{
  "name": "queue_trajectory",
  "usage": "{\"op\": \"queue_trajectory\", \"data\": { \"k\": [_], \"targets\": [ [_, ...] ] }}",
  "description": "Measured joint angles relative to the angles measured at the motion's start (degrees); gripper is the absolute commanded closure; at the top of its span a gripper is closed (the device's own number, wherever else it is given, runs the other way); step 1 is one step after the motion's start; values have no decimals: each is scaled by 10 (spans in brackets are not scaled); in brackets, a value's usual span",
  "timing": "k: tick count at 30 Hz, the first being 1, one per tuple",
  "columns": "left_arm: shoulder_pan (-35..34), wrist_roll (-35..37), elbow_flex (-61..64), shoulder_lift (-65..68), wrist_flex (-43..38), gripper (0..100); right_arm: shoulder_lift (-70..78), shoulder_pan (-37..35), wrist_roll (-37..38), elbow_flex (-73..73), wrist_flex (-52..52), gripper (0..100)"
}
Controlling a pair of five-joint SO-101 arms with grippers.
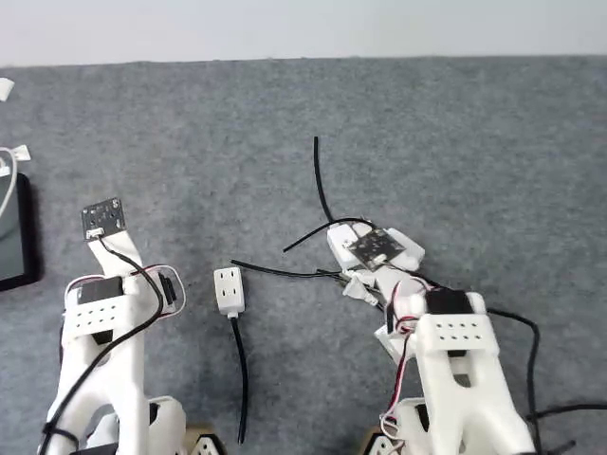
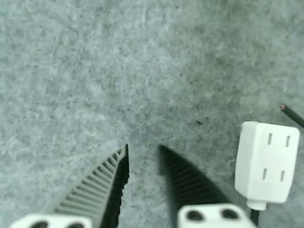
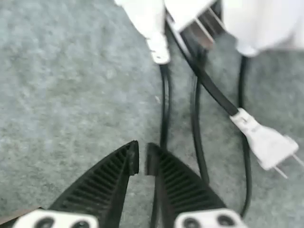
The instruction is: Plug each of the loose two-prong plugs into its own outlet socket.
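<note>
My left gripper (image 2: 142,153) hangs open over bare carpet with nothing between its ribbed fingers. Beside it lies a white outlet block (image 2: 267,164) with two pairs of slots; in the high view this outlet block (image 1: 228,289) lies between the arms, its black cord running toward the front. My right gripper (image 3: 141,154) is shut and empty, just above a black cable (image 3: 164,109). A loose white two-prong plug (image 3: 267,145) lies beside it, prongs pointing away. Beyond the fingertips lie another white plug (image 3: 156,33) and metal prongs (image 3: 205,27) by a white body (image 3: 266,21).
Black cables (image 1: 322,190) cross the grey carpet ahead of the right arm (image 1: 455,351). A bare black wire end (image 2: 286,110) lies near the outlet block. A dark flat device (image 1: 17,232) sits at the left edge. The left arm (image 1: 100,322) stands at the front left.
</note>
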Motion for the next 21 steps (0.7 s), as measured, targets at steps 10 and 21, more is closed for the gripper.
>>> {"op": "queue_trajectory", "data": {
  "k": [10,21],
  "targets": [
    [0,9,15,0,-1,776,97,82,73,1,0,894],
    [0,12,15,0,-1,776,157,87,77,-33,-4,982]
  ]
}}
